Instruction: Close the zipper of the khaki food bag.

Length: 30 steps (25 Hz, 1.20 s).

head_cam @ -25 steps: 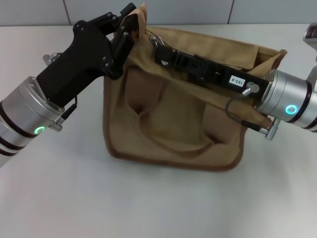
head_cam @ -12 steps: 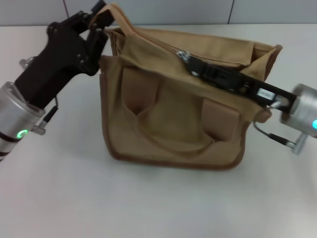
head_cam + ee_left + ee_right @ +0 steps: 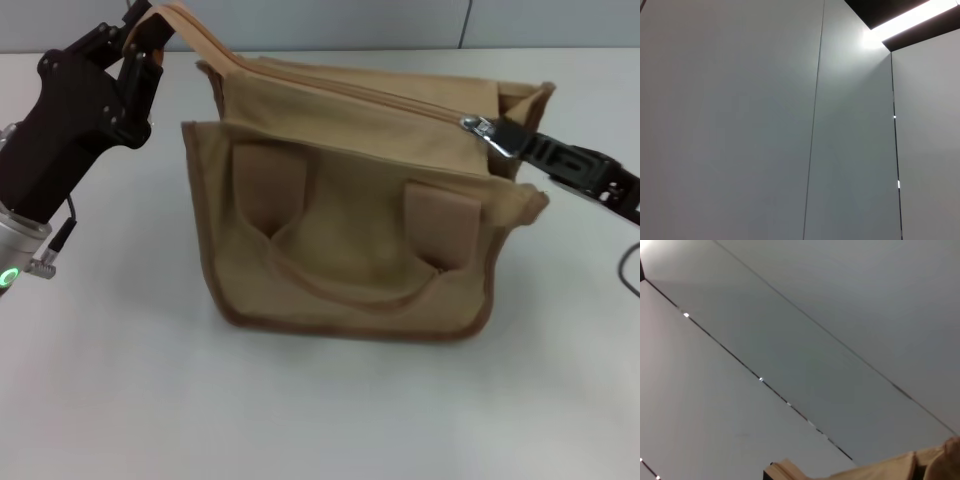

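Observation:
The khaki food bag (image 3: 350,240) stands on the white table, its two handle straps facing me. The zipper (image 3: 350,92) runs along its top, with teeth joined from the left end to the silver pull tab (image 3: 478,126) near the right end. My right gripper (image 3: 503,137) reaches in from the right and is shut on the pull tab. My left gripper (image 3: 143,38) is at the far left, shut on the fabric tab at the bag's left end (image 3: 180,14), holding it up and taut. A bit of khaki fabric (image 3: 880,470) shows in the right wrist view.
The white table (image 3: 320,410) spreads in front of the bag and to both sides. A grey panelled wall (image 3: 330,22) runs behind it. The left wrist view shows only wall panels (image 3: 740,125) and a bright ceiling light.
My right gripper has drawn the pull tab from the bag's left part to near its right end, joining the zipper behind it. My left gripper has moved left, stretching the bag's top.

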Each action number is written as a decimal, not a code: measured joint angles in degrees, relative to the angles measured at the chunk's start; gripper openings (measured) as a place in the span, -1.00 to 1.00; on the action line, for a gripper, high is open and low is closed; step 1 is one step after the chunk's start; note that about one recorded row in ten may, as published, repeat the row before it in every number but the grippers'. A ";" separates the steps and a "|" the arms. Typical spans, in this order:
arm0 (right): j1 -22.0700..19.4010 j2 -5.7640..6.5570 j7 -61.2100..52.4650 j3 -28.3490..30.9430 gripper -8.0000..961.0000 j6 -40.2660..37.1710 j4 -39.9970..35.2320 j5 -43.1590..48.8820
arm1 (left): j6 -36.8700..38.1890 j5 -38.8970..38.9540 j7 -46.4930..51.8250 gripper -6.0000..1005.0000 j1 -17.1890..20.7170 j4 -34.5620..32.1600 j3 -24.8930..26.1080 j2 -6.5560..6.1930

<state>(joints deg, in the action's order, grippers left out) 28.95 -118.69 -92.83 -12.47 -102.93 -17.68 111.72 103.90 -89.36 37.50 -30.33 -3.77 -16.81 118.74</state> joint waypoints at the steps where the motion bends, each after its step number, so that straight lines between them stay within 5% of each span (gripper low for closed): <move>1: -0.36 0.10 -0.06 0.19 -0.99 -0.44 -0.12 -0.15 | 0.00 0.00 0.00 -0.81 0.05 -0.07 0.02 0.00; 9: -1.10 -0.23 9.17 1.13 -0.99 -7.29 -0.15 -2.33 | -0.29 -0.14 0.03 -0.80 0.59 -0.24 -0.02 -0.01; 17: -2.57 -0.45 18.68 1.22 -0.58 -9.74 0.57 -3.20 | -2.84 -0.06 4.24 -0.76 4.25 -3.09 0.45 -0.11; 23: -3.82 -0.49 24.36 1.18 -0.23 -10.12 1.60 -3.21 | -4.77 -0.06 5.06 -0.37 11.69 -6.51 1.30 -0.20; 25: -4.20 -0.49 26.88 1.14 -0.06 -10.20 2.38 -3.21 | -4.85 -0.05 5.25 0.11 14.65 -7.30 2.83 -0.41; 30: -4.47 -0.58 37.07 -0.88 0.35 -12.71 4.26 -2.29 | -0.13 -1.04 6.72 0.45 21.96 -10.56 3.49 -2.01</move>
<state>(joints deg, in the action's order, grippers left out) 24.48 -119.27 -55.76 -13.35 -115.63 -13.42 109.43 103.77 -90.39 44.22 -8.36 -14.33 -13.32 116.73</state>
